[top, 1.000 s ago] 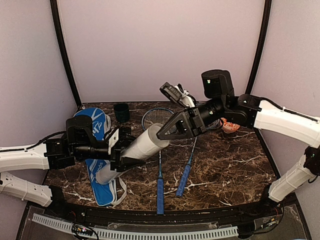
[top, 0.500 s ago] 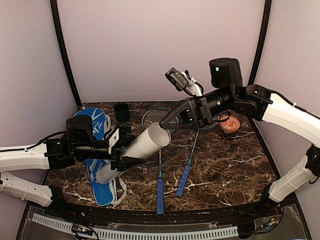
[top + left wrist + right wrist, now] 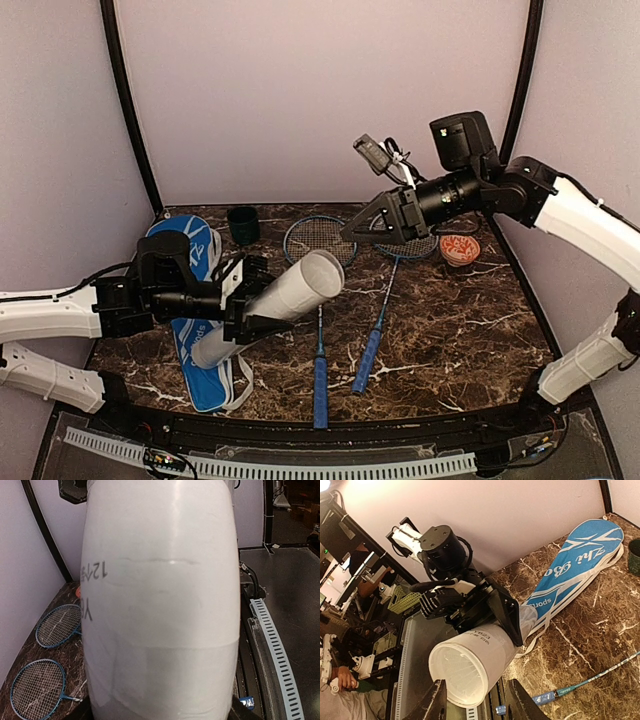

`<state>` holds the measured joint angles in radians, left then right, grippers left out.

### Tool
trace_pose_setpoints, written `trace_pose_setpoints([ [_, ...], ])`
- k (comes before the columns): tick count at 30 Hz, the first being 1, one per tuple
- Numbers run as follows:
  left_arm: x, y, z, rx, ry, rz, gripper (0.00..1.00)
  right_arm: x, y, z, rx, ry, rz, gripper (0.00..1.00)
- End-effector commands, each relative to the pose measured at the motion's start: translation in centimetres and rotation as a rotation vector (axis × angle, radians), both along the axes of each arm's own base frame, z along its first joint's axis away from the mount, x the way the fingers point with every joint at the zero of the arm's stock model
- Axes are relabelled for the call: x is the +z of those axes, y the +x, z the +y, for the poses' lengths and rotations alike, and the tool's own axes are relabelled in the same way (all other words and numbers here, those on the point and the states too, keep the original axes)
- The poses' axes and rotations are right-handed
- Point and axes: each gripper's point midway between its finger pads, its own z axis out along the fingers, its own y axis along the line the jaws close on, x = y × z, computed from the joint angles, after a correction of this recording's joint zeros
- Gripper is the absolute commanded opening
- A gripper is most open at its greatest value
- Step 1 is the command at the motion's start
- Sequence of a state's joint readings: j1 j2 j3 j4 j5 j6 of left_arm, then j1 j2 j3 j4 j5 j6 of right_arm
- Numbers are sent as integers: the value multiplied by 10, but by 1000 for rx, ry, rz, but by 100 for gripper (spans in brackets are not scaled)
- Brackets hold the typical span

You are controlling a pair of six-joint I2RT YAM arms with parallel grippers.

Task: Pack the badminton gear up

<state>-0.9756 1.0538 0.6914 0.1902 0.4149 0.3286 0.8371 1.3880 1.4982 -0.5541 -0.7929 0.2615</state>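
My left gripper [image 3: 250, 300] is shut on the long white tube [image 3: 275, 300] and holds it tilted above the table, its open mouth up and to the right. The tube fills the left wrist view [image 3: 160, 605]. In the right wrist view white feather ribs of a shuttlecock [image 3: 457, 672] show inside the tube's mouth. My right gripper [image 3: 350, 230] is open and empty, in the air beyond the mouth [image 3: 477, 705]. Two blue-handled rackets [image 3: 320, 340] [image 3: 375, 335] lie mid-table. The blue racket bag [image 3: 190, 260] lies flat at the left, under the tube.
A small dark cup [image 3: 242, 224] stands at the back left beside the bag. A round orange-and-white lid or dish [image 3: 460, 249] lies at the back right. Both racket heads show at the left of the left wrist view [image 3: 57, 625].
My right gripper has drawn back from the tube's mouth, up and to the right, and is opening wider. The left arm and the tube have barely moved.
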Motion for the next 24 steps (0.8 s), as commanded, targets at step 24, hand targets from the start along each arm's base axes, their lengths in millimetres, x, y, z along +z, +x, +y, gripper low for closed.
trace_pose_setpoints([
  [24, 24, -2, -14, -52, -50, -30, 45, -52, -14, 37, 68, -142, -1, 51],
])
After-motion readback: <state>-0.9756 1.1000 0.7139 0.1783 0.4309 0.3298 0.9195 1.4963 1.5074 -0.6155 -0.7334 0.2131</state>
